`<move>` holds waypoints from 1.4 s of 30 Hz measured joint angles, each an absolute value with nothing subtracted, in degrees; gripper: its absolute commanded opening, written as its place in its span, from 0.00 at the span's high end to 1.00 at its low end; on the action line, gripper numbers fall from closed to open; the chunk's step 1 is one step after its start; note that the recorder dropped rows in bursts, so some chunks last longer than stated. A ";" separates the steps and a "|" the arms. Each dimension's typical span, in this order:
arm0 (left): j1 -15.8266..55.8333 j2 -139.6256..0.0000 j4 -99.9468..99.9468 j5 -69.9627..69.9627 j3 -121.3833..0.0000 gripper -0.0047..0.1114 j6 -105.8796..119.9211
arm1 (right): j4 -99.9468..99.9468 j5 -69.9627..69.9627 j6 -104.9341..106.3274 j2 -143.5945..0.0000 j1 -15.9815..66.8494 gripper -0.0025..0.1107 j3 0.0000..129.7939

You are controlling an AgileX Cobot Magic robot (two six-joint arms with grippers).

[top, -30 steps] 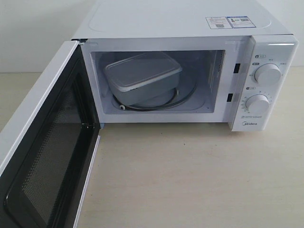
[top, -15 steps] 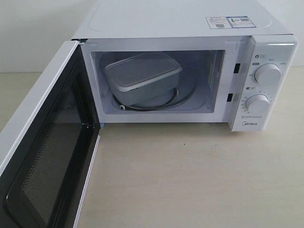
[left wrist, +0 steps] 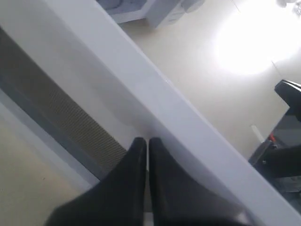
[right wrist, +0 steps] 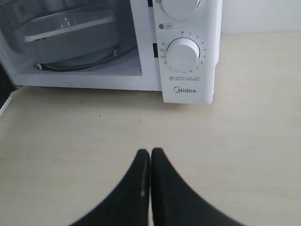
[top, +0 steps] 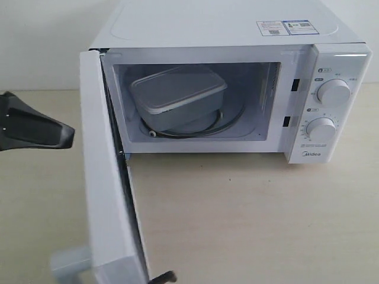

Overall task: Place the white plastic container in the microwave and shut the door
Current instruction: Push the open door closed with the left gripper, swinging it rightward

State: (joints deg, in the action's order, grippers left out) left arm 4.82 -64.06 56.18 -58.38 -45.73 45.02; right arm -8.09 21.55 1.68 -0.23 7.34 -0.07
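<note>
The white plastic container (top: 177,96) sits on the turntable inside the microwave (top: 225,26), a little tilted; the right wrist view shows it too (right wrist: 70,28). The door (top: 109,183) stands about half open, edge-on to the exterior camera, its handle (top: 70,263) at the bottom left. My left gripper (top: 70,137) is on the door's outer side, shut and empty. Its tips (left wrist: 147,141) are just short of the door's outer face (left wrist: 94,61), between the dark window (left wrist: 61,122) and the long white handle (left wrist: 178,117). My right gripper (right wrist: 150,151) is shut, empty, over the table before the control panel (right wrist: 188,92).
Light wooden table (top: 249,225) stretches in front of the microwave. Two round dials (top: 333,92) are on the right panel. A small black hook (top: 164,276) sticks out of the door's edge at the bottom. Dark equipment (left wrist: 287,141) shows beyond the door.
The door has swung from wide open to about half shut. My left gripper has come into the exterior view behind it. The container has not moved.
</note>
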 measured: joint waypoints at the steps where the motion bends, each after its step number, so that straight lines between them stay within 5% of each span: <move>1: 6.06 -65.02 57.11 -57.47 -45.73 0.92 45.84 | -8.09 21.55 1.68 -0.23 7.34 0.98 -0.07; 13: 24.01 -80.66 77.53 -36.79 -48.92 0.92 66.08 | -8.29 21.55 1.68 -0.23 7.34 0.98 -0.07; 31: 24.39 -79.68 84.59 -30.81 -47.66 0.92 75.61 | -8.42 17.72 1.47 -0.23 7.34 0.98 -0.07; 37: 24.39 -65.61 84.68 -25.77 -38.40 0.92 75.70 | -8.55 -3.20 1.47 -0.23 7.34 0.98 -0.07; 42: 24.39 -54.59 84.68 -24.78 -32.94 0.92 75.70 | -8.69 -2.01 1.76 -0.44 7.34 0.98 4.59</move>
State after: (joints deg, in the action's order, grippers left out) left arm 24.39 -54.59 84.68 -24.78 -32.94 75.70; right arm -8.69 -2.01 1.76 -0.44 7.34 4.59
